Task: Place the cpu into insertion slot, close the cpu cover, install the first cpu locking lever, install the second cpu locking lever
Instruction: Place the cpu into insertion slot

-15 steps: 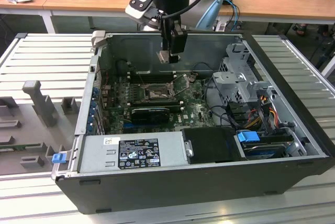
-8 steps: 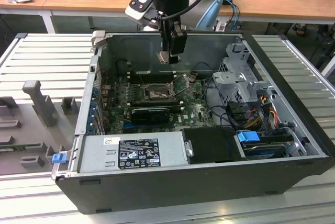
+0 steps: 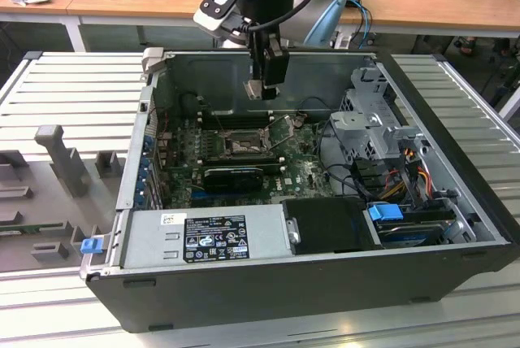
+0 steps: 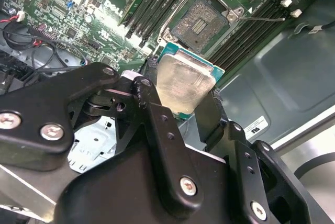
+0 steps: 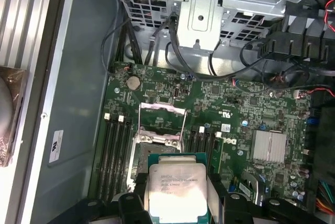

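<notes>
**Exterior view: held high, lined up, not yet seated**

Inside the open dark grey metal computer case (image 3: 455,202), the black two-fingered gripper (image 3: 262,93) hangs over the green motherboard (image 3: 305,173). It is partly closed, its fingers (image 4: 152,103) pressed on opposite edges of the cpu (image 4: 183,85), a small flat square chip with a pale silvery-grey metal top.

The insertion slot (image 3: 244,149), a square socket with a dark frame and dull metallic centre, sits toward the motherboard's far edge in the exterior view, between rows of long black memory slots (image 5: 115,156). In my judgement it lies almost straight beneath the chip, clear air between them.

In the first wrist view the chip (image 5: 175,190) lies flat, its sides roughly parallel to those of the socket (image 5: 157,148) (a square has no long axis, so only this squareness counts). The cpu cover (image 5: 162,115), a thin silver metal frame with a cut-out centre, stands tipped up off the socket's far side, leaving it uncovered.
</notes>
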